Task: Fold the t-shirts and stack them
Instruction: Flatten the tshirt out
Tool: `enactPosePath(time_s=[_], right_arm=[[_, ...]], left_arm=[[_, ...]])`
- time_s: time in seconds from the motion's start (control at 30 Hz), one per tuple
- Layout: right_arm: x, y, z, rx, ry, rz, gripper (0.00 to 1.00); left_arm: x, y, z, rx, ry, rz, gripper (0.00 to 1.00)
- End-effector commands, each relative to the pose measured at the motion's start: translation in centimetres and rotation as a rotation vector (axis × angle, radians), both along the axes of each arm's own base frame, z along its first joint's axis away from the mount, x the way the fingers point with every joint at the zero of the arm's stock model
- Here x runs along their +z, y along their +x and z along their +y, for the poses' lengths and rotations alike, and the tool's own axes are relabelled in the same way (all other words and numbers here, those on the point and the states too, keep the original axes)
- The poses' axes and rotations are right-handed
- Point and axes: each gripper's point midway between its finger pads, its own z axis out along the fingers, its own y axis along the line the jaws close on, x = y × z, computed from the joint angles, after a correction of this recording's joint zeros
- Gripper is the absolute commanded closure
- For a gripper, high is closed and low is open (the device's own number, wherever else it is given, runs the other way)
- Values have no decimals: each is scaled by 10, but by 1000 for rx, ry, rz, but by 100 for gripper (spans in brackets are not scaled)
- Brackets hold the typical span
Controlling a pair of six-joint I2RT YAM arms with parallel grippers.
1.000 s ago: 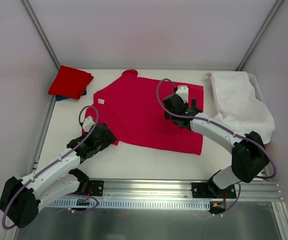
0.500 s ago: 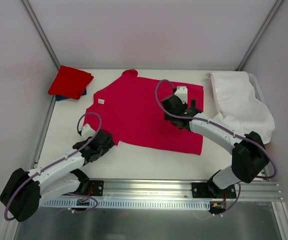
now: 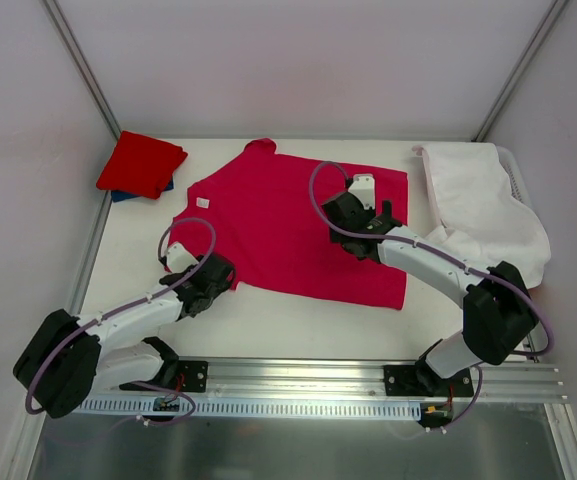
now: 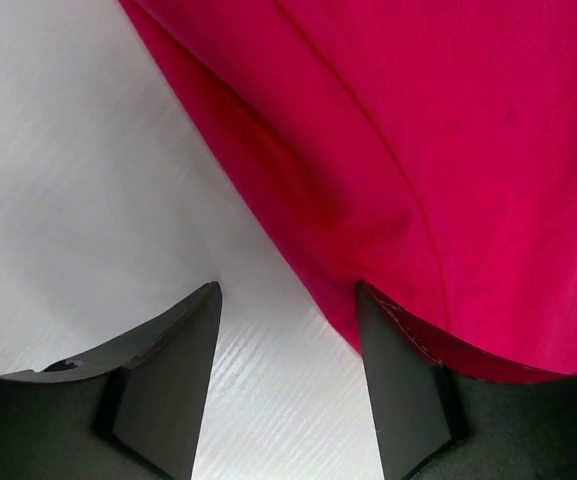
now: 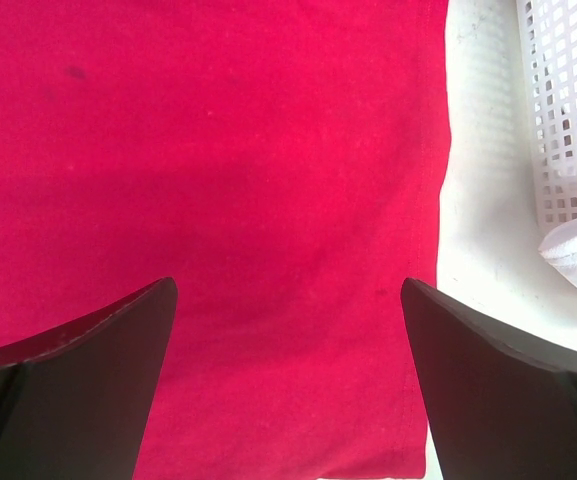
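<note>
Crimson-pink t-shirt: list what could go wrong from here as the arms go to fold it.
1. The left gripper stands open at the crimson-pink t-shirt's near edge, hem at one finger only, bare table between the jaws; closing might catch a sliver or nothing.
2. The right gripper is wide open over flat cloth; a pinch there may slip.
3. The shirt's right edge lies close to the white cloth; dragging could snag it.

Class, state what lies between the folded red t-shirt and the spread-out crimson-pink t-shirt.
Only a bare strip of table separates the red t-shirt from the crimson-pink t-shirt; the top external view shows it.
</note>
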Motion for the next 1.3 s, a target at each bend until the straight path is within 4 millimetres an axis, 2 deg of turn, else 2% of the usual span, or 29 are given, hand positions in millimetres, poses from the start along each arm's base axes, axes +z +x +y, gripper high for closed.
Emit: enactPosePath(time_s=[0.0,0.33,0.4,0.43,0.53,0.57,0.6,0.8,0.87,1.07,1.13,1.17,1.27], right_arm=[[-1,-1,-6,-25,-37,-6,0],[-8,-2,-9,-27,-61,5,0],[-10,-2,-9,-32,-65,9,1],[-10,-1,-9,-32,-65,9,0],[-12,0,-8,-30,-64,12,1],[-12,0,-7,-28,-64,12,0],[-13,0,-7,-28,-65,13,1],[-16,0,-8,-30,-73,19,0],[-15,0,-7,-30,-73,17,1],[-17,0,-7,-31,-79,19,0],[-17,1,-8,-34,-85,17,1],[-17,1,-8,-33,-87,16,0],[-17,1,-10,-36,-90,16,1]], left_arm=[[3,10,-3,22,19,-12,44],[-4,22,-11,6,39,-9,49],[-5,24,-11,2,49,-10,55],[-5,24,-11,0,51,-12,65],[-5,27,-11,-4,59,-22,77],[-6,28,-12,-7,61,-21,90],[-6,28,-12,-7,63,-22,98],[0,31,-13,-46,88,-30,100],[12,38,-18,-93,109,-52,100],[72,61,-47,-309,177,-137,100],[84,65,-53,-352,182,-150,100],[98,72,-58,-387,202,-170,100],[120,89,-71,-477,269,-183,100]])
